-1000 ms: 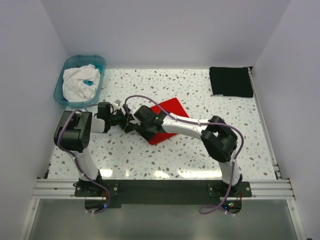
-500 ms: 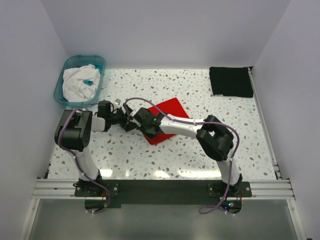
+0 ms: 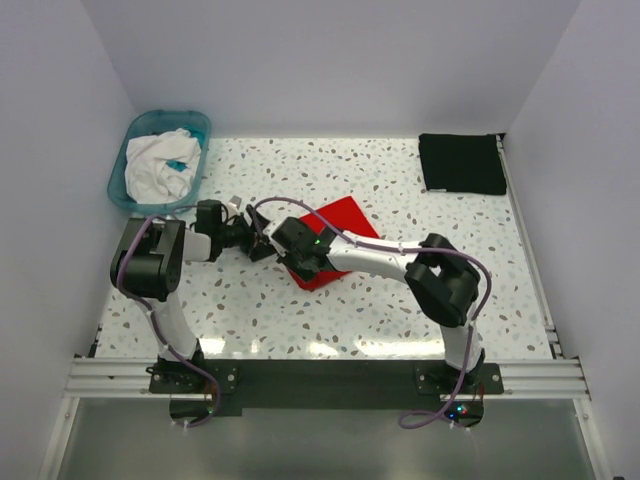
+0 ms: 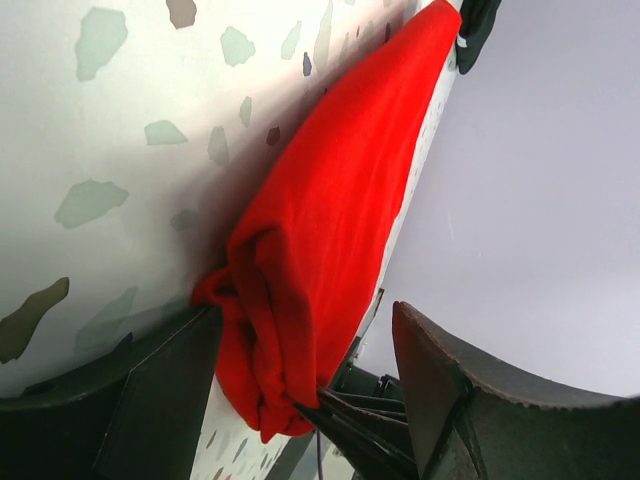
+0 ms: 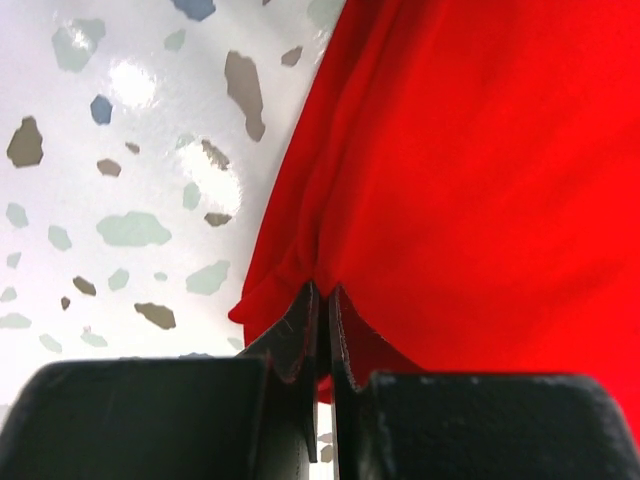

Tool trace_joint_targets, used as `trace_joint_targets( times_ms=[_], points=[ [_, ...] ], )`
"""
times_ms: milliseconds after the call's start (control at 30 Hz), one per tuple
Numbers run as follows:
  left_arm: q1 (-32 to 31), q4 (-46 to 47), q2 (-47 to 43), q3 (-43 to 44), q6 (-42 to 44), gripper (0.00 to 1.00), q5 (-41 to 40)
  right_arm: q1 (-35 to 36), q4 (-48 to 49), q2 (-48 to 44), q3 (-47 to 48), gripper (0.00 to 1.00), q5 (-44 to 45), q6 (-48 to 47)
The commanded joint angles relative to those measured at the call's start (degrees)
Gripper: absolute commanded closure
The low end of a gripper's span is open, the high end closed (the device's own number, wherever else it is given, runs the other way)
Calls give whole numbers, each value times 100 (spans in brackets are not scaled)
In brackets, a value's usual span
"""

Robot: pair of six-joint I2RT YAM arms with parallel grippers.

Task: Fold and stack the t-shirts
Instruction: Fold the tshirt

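Speckled table [image 3: 400, 180]: red t-shirt [image 3: 345, 218] runs near-left to far-right, right gripper [image 5: 322, 300] pinching it, left gripper [image 4: 300, 375] spread.

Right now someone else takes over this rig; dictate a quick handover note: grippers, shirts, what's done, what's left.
Right gripper: shut on the edge of the red t-shirt.
Left gripper: open, fingers either side of that shirt's bunched corner.
Red t-shirt lies mid-table, partly folded; black t-shirt lies folded at the far right corner.
Done: black one folded.
Left: finish folding the red, stack the two.
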Motion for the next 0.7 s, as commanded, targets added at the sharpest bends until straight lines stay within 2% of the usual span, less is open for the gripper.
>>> trace_joint_targets(
  times_ms=[0, 200, 300, 400, 433, 500, 667],
  points=[
    [48, -135, 76, 111, 166, 26, -503, 69, -17, -406, -262, 100, -246, -43],
    [48, -170, 58, 155, 227, 26, -529, 77, 97, 23, -193, 97, -370, -16],
    [65, -258, 67, 260, 306, 26, -547, 69, 98, 217, -17, 75, -466, 19],
    [100, -607, 180, 558, 604, 26, -599, 60, 80, 52, 124, 58, -554, 28],
    [100, -766, 225, 699, 745, 26, -617, 51, 72, -11, 176, 48, -572, -16],
    [109, -1082, 417, 1085, 1061, 26, -652, -10, -33, -229, 369, 43, -800, -43],
    [249, -1541, 936, 2269, 1807, 25, -792, -518, -271, -801, 809, 21, -1695, -657]
  ],
)
